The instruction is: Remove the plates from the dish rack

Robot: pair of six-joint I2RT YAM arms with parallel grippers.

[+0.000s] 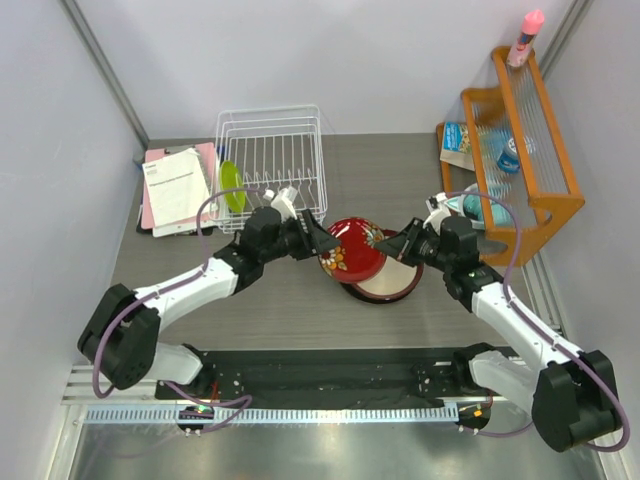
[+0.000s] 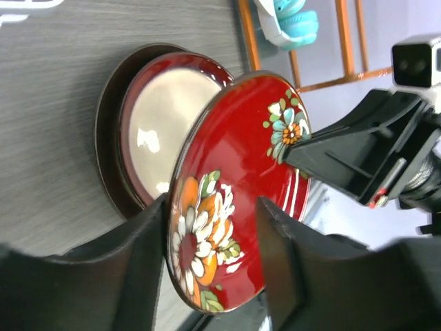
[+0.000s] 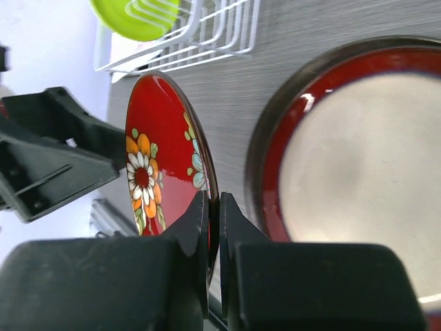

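The glossy red plate with its floral underside is held tilted above the table, between my two grippers. My right gripper is shut on its rim from the right. My left gripper straddles the opposite rim with its jaws apart, and a gap shows at one finger. Just right of it, the dark-red-rimmed plate lies flat on the dark-brown-rimmed plate. The lime green plate stands upright in the white wire dish rack at the back left.
An orange wooden slatted shelf stands at the back right with bottles on it and a pink bottle on top. A teal and white object lies at its foot. Papers on a pink folder lie left of the rack.
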